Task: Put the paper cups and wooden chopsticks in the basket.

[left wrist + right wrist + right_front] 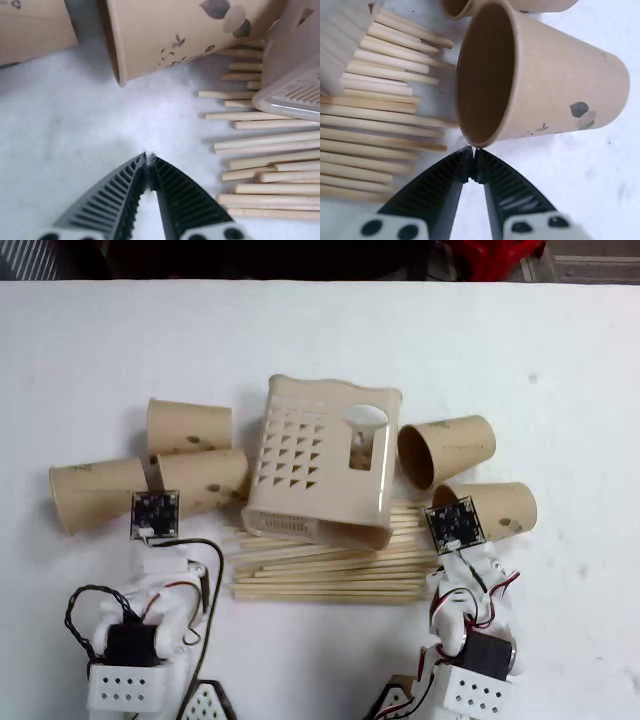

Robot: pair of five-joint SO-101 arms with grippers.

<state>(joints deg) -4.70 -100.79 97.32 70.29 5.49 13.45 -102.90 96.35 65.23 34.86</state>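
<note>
A beige latticed basket [320, 460] lies mid-table with a holed wall facing up, resting on the far part of a pile of wooden chopsticks [330, 565]. Three paper cups lie on their sides left of it [190, 425], [95, 492], [205, 478], and two lie to its right [447, 448], [495, 508]. My left gripper [148, 157] is shut and empty on bare table, a short way from a cup's rim [175, 30]. My right gripper [471, 150] is shut and empty, its tips just at the lower rim of a cup's open mouth [540, 80].
The left arm [150, 585] and right arm [465, 590] stand at the near edge, either side of the chopsticks. In the left wrist view chopstick ends [260, 150] and the basket's corner [295, 75] lie beside the gripper. White table stretches beyond the basket.
</note>
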